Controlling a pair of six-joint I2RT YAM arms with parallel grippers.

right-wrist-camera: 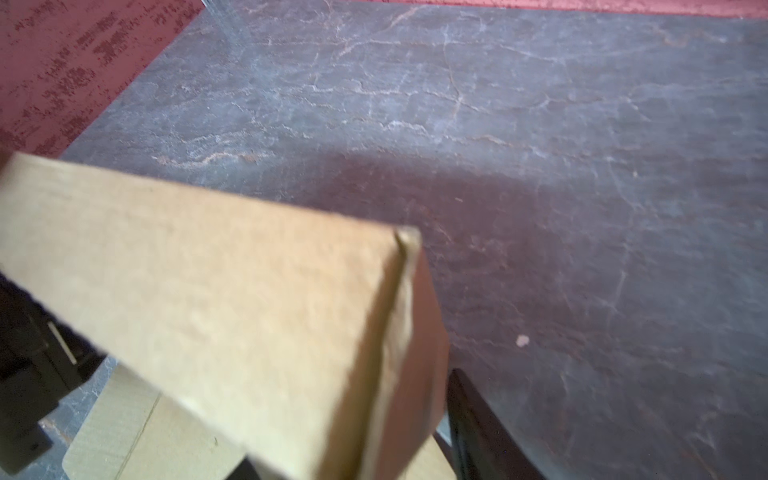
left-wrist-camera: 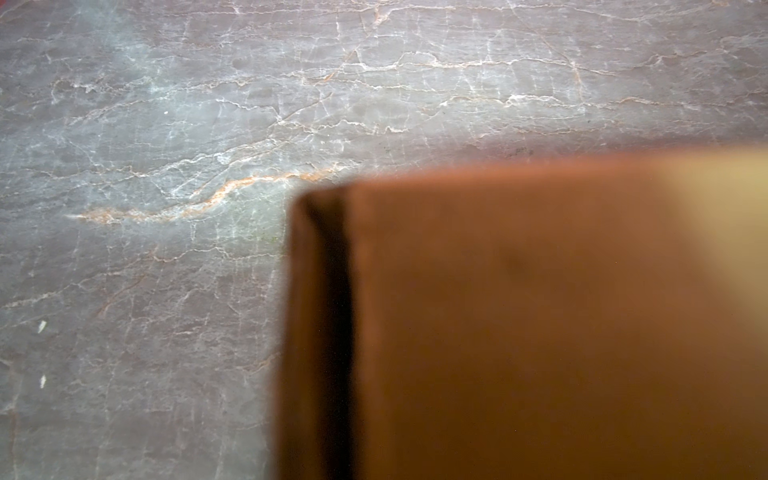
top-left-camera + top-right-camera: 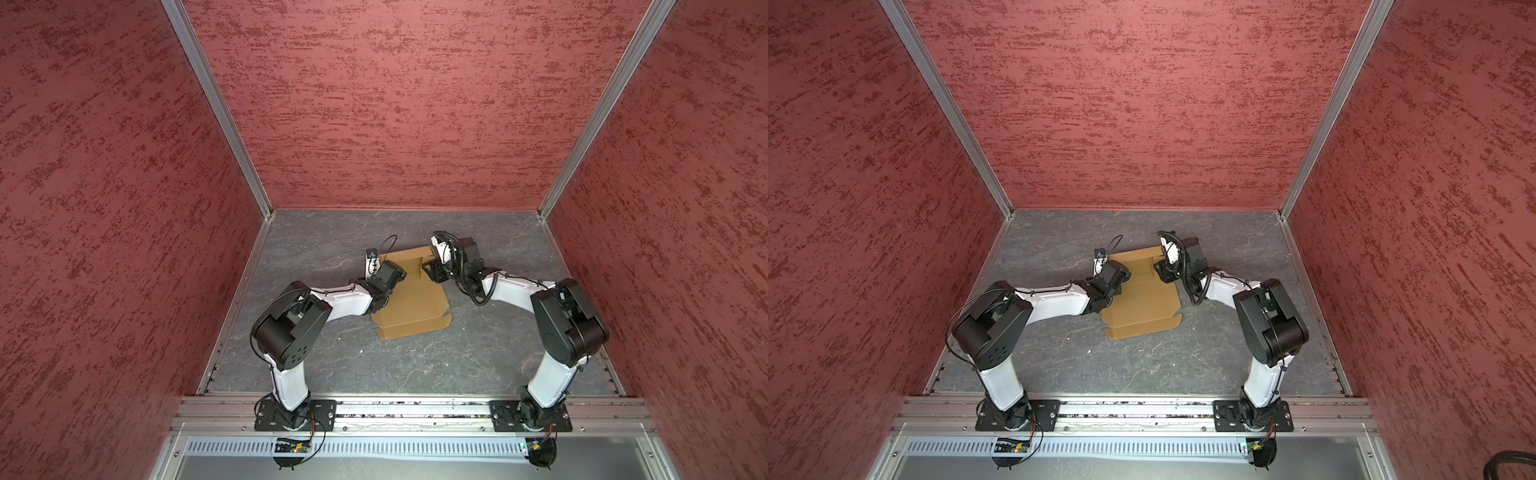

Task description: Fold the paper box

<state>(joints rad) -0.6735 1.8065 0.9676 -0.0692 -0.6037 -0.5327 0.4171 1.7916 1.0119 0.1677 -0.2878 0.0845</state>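
The paper box (image 3: 415,303) (image 3: 1142,307) is a tan cardboard sheet lying part-folded on the grey marble table, its far end raised into walls and its near flaps flat. My left gripper (image 3: 391,271) (image 3: 1120,271) sits at the box's left edge. It is shut, and in the left wrist view blurred cardboard (image 2: 519,332) hides its fingers. My right gripper (image 3: 430,266) (image 1: 353,419) is at the far right corner, open and straddling a raised wall (image 1: 208,291). One dark finger (image 1: 469,415) stands just outside that wall with a thin gap between them.
The marble table (image 3: 332,241) is enclosed by red textured walls (image 3: 395,124) at the back and on both sides. An aluminium rail (image 3: 415,409) with both arm bases runs along the front edge. The near flaps (image 3: 415,330) reach toward the table's middle.
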